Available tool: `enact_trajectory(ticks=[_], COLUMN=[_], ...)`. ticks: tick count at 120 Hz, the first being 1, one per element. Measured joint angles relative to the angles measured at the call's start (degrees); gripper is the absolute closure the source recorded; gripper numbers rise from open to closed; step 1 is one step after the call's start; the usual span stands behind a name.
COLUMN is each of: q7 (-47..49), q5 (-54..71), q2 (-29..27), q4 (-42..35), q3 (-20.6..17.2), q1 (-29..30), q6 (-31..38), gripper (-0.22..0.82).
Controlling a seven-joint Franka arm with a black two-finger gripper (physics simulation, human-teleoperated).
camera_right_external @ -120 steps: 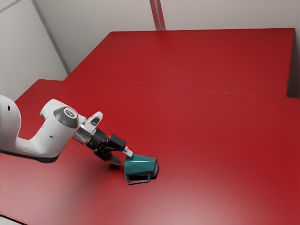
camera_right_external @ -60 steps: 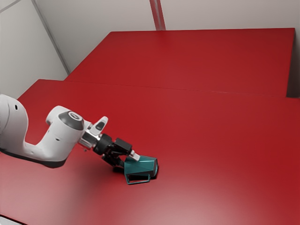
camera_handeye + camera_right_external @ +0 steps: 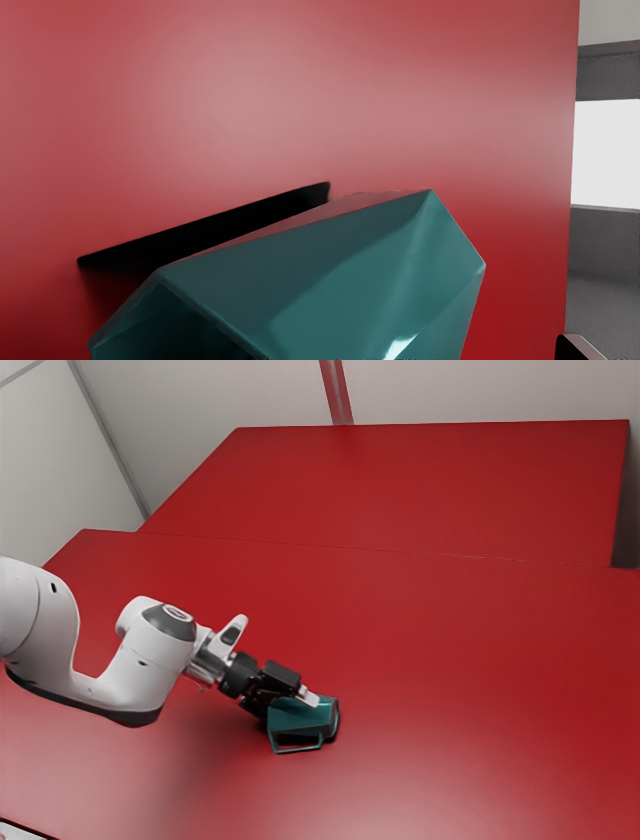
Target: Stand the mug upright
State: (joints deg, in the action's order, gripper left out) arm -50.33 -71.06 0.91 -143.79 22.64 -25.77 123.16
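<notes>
So the teal, faceted mug [image 3: 303, 721] is lying on its side on the glossy red desk [image 3: 470, 660], with the black two-finger pincer [image 3: 298, 708] right at it. Pincer looks spread, no grip: one fingertip [image 3: 579, 347] sits off to the side with a gap. My worry: closing off-centre could make it roll or skid. The other fingertip's hidden, and I can't tell if that black strip [image 3: 210, 225] is shadow or handle.
</notes>
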Motion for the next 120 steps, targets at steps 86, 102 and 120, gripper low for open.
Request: enact_trajectory(ticks=[86,102,120], q7=[-4.4,-4.8,-5.0], q5=[-1.8,-1.9,-1.9], q2=[-0.7,-0.8,-1.1], q4=[-0.5,-0.5,-0.5], q3=[0.1,-0.1,0.5], q1=[3.1,4.0,3.6], q6=[-1.0,-1.1,-1.4], gripper=[0.4,0.53,0.63])
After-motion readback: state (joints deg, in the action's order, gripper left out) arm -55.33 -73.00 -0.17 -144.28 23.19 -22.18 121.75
